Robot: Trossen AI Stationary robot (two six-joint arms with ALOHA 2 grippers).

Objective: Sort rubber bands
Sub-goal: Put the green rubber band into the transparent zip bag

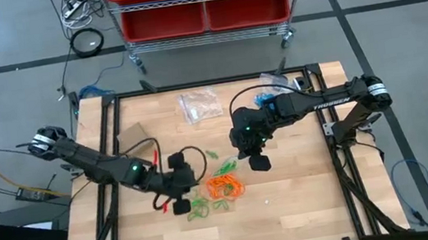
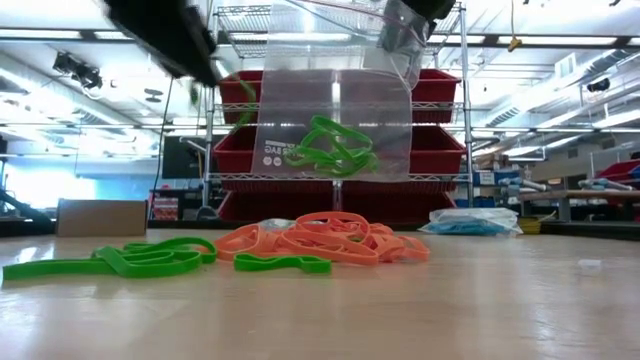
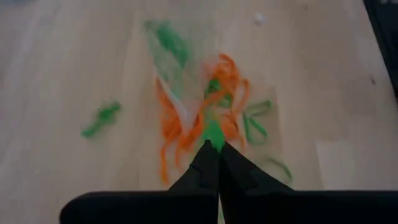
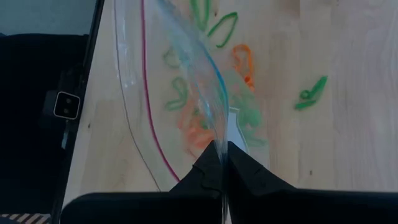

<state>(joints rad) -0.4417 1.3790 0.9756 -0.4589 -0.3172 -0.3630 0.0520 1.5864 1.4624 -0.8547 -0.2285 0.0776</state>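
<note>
A heap of orange rubber bands point(image 1: 224, 186) lies mid-table, with loose green ones point(image 2: 150, 260) beside it. My right gripper point(image 1: 258, 162) is shut on a clear plastic bag point(image 2: 335, 100) that hangs above the heap with a few green bands point(image 2: 330, 150) inside. My left gripper point(image 1: 184, 203) hovers at the heap's left, shut on a green rubber band point(image 3: 213, 132). My left gripper pinches a green band point(image 3: 214, 138) between its two shut fingertips, slanting down from the table's left. The band hangs below the fingers, above the orange heap. My right gripper pinches the clear bag at its top edge point(image 4: 216, 138) between its shut fingers, slanting down from the table's right. The bag hangs below the fingers, clear of the table, with the green bands in its lower part.
A second clear bag point(image 1: 200, 105) with blue contents lies at the table's far side, a small cardboard box point(image 1: 131, 135) at the far left. Black cables point(image 1: 193, 152) loop by both arms. A rack of red bins point(image 1: 203, 5) stands beyond the far edge.
</note>
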